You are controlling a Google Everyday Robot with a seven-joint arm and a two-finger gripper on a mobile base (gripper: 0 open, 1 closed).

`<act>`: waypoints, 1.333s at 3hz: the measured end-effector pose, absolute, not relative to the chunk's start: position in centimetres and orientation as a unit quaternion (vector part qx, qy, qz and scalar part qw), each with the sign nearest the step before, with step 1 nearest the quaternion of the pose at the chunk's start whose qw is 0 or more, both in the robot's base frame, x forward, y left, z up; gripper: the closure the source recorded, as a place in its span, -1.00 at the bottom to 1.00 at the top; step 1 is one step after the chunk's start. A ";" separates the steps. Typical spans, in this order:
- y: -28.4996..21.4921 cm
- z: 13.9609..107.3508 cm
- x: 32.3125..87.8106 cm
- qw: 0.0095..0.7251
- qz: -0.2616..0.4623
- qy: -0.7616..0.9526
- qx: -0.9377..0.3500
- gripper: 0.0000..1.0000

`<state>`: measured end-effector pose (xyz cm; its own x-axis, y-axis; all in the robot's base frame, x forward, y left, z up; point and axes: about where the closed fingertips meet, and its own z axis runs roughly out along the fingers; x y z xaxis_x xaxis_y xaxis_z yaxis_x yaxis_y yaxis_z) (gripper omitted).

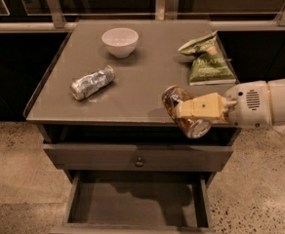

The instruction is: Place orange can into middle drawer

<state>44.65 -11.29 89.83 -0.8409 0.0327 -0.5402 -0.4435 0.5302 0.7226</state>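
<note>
the gripper [190, 112] reaches in from the right and is at the front edge of the table [142, 89], right of the middle. its jaws pinch the orange can [171, 99], which is tilted, with one silver end pointing down past the table edge. the can is in the air, not in the middle drawer [137, 201], which stands open below the closed upper drawer [108, 156]. on the table are a bowl [120, 41], a silver can [92, 82] lying on its side, and a chip bag [208, 60].
</note>
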 end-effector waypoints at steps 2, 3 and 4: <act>-10.5 85.0 40.7 0.274 0.488 0.826 -0.067 1.00; -11.9 79.9 38.0 0.275 0.512 0.814 -0.003 1.00; -13.3 75.0 36.0 0.271 0.528 0.803 0.057 1.00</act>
